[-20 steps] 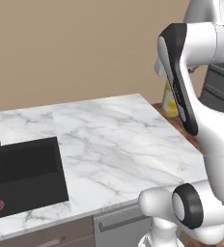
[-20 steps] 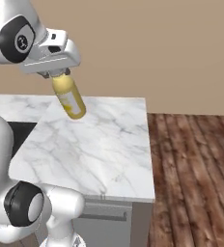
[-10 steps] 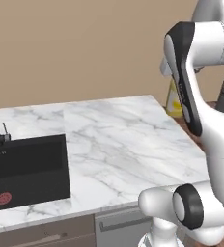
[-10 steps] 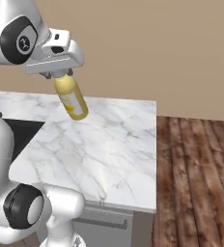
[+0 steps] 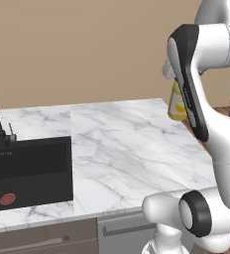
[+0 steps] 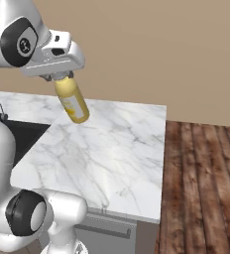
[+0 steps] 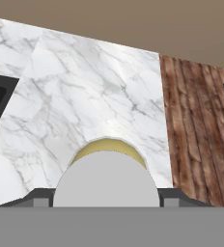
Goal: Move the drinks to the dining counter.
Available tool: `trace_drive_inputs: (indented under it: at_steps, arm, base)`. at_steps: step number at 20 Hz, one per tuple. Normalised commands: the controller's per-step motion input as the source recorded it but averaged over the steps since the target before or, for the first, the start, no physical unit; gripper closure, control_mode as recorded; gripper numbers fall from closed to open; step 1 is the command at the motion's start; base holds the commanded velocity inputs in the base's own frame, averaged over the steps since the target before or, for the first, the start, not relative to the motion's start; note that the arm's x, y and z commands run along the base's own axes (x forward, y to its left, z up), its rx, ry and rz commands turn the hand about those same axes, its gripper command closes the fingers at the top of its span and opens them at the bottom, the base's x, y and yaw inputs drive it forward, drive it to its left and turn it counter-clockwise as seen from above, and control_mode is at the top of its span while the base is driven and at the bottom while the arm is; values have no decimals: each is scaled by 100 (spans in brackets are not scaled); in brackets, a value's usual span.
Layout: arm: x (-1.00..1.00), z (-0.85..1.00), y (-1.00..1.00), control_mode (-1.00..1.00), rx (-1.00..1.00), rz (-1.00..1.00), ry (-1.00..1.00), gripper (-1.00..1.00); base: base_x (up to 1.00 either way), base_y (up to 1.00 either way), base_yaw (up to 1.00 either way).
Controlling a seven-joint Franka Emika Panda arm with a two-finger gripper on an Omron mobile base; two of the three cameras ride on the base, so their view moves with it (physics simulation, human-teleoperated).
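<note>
1. Now closer to the dining counter [image 6: 112,149], the gripper [image 6: 62,77] stays clamped on the yellow juice bottle [image 6: 73,103], held tilted above the marble, right of the black sink [image 5: 30,171].
2. Setting down comes next, probably.

White robot arm rising from its base and bent forward at the elbow, the gripper [image 6: 62,77] pointing downward, its fingers closed around the cap end of a tilted yellow juice bottle [image 6: 73,103].
</note>
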Motion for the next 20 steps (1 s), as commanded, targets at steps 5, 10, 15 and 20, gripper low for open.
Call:
trace_drive_inputs:
  at_steps: [5, 10, 15, 20]
  arm:
    - [66, -23, 2, -100, 7, 2, 7, 100]
    - [39, -43, 0, -100, 12, 0, 0, 100]
    - [29, -60, 0, -100, 1, 0, 1, 100]
    - [34, -52, 0, -100, 0, 0, 6, 100]
  base:
    - [0, 0, 0]
    - [0, 0, 0]
    - [0, 0, 0]
    - [0, 0, 0]
